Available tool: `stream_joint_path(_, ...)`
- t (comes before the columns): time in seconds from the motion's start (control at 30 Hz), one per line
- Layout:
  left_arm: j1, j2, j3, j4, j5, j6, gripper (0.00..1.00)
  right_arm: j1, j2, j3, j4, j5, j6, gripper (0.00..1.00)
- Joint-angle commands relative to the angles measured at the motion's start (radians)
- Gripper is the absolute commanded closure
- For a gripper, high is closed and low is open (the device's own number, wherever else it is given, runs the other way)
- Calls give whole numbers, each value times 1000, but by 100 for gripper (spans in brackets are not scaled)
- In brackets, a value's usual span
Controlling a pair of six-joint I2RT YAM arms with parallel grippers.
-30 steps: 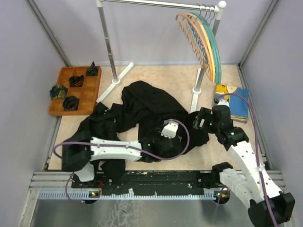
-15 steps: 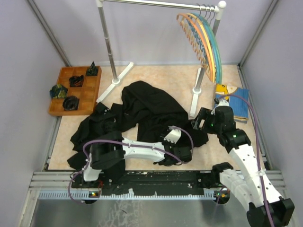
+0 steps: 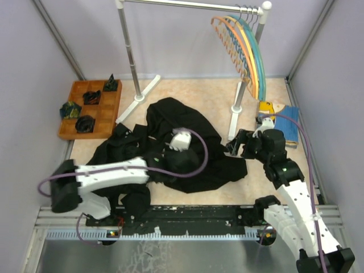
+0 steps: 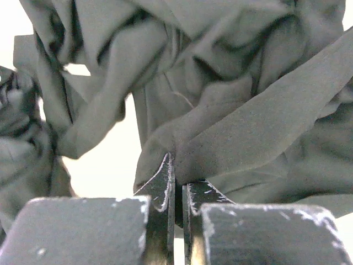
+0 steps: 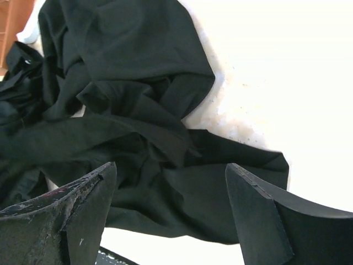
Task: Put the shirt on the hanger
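Observation:
The black shirt lies crumpled in the middle of the floor. My left gripper is shut on a raised fold of the shirt; in the top view the gripper sits over the shirt's middle, dark against dark cloth. Over the shirt's right edge my right gripper stands open with nothing in it, and its wrist view shows the gripper above the shirt. The orange hanger hangs on the rail at the back right, apart from both grippers.
A clothes rack stands at the back, with yellow and teal hangers beside the orange one. At the left is a wooden tray holding small dark items. A blue-and-yellow garment lies at right. More black clothes lie at left.
My left arm swung from the shirt's near right side toward its middle, and its gripper went from open to shut on a fold. The right gripper shifted slightly farther back.

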Motion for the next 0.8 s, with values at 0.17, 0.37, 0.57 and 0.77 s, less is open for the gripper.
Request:
stream_joint_path(0.17, 415, -283, -10, 278, 737, 577, 100, 179, -13, 82, 98, 25, -144, 16)
stream_joint_path(0.37, 558, -154, 269, 82, 972, 772, 100, 344, -3, 150, 160, 62, -213, 15)
stream_joint_path(0.57, 590, -102, 575, -74, 1055, 850, 100, 345, -111, 161, 165, 130, -237, 15)
stream_joint_path(0.77, 618, -91, 889, -170, 1020, 813, 100, 345, -165, 201, 138, 198, -240, 14)
